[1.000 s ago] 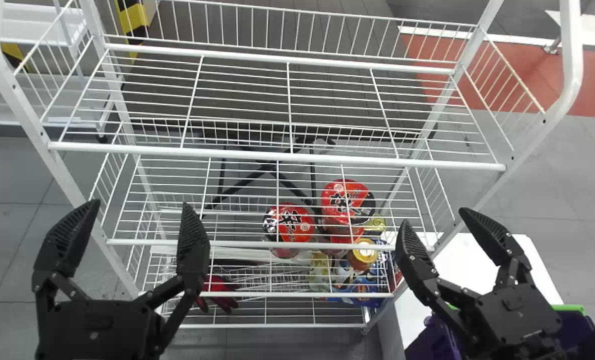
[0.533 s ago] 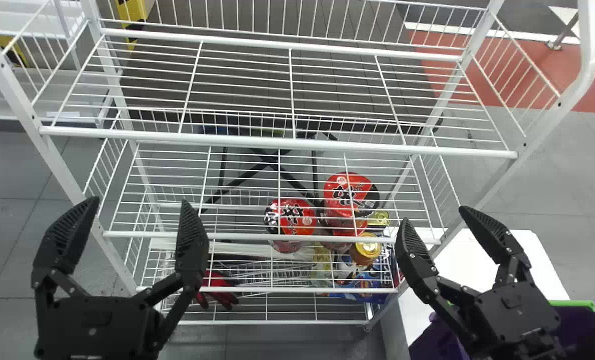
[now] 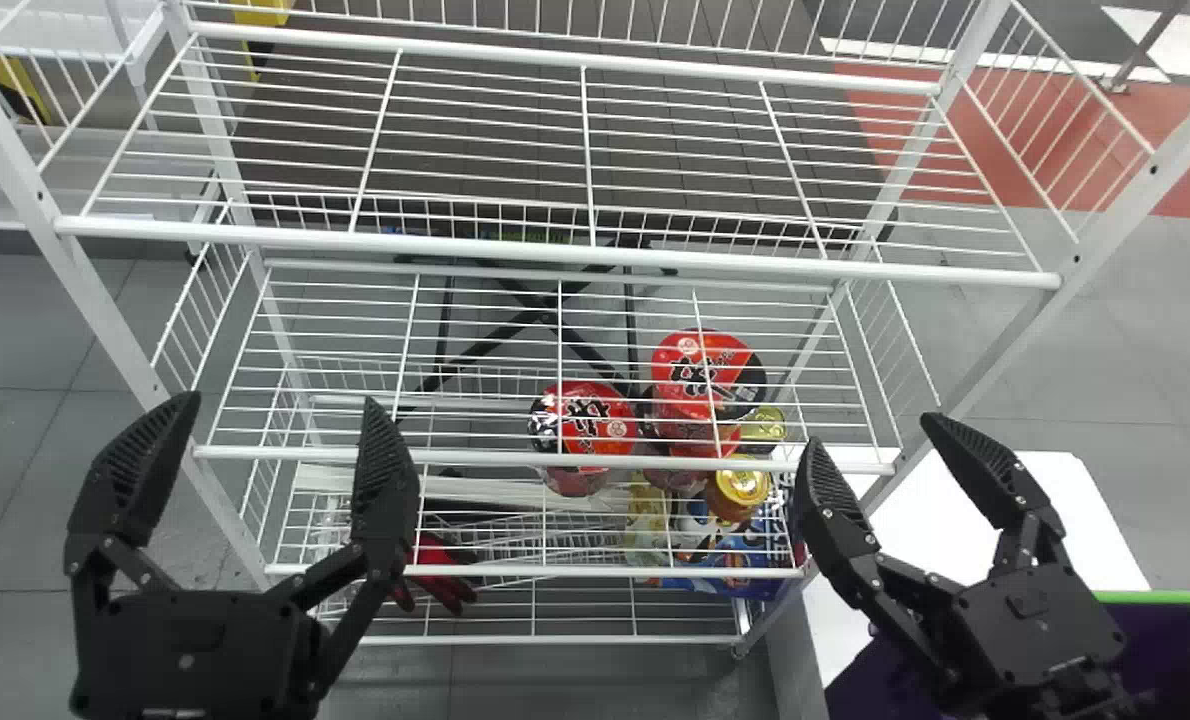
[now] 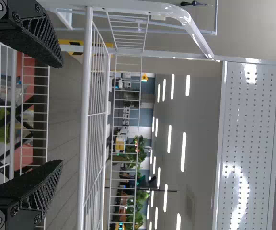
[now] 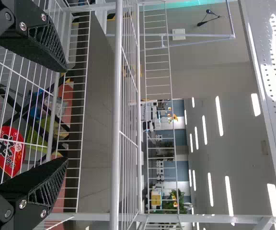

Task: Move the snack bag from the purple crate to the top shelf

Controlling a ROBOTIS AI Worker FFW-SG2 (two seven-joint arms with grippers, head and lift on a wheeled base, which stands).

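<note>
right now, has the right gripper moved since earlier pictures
Yes: against the white rack, the right gripper sits lower.

Looking out between the wide-spread, ridged black fingers (image 4: 37,43) of the left gripper (image 3: 280,402)! Straight on to the top shelf (image 4: 85,124), all white rails and thin wires. Down through more wire mesh (image 4: 34,143), to something green (image 4: 3,127) and something clear and blue (image 4: 11,91), too cut off to name. Over to grey floor (image 4: 66,112), then yellow-and-black stripes (image 4: 75,46). Far off in the room, on to leafy plants (image 4: 140,146). And up high, to bright strip lights (image 4: 183,151) and a pale panel (image 4: 248,143) dotted with holes!
</note>
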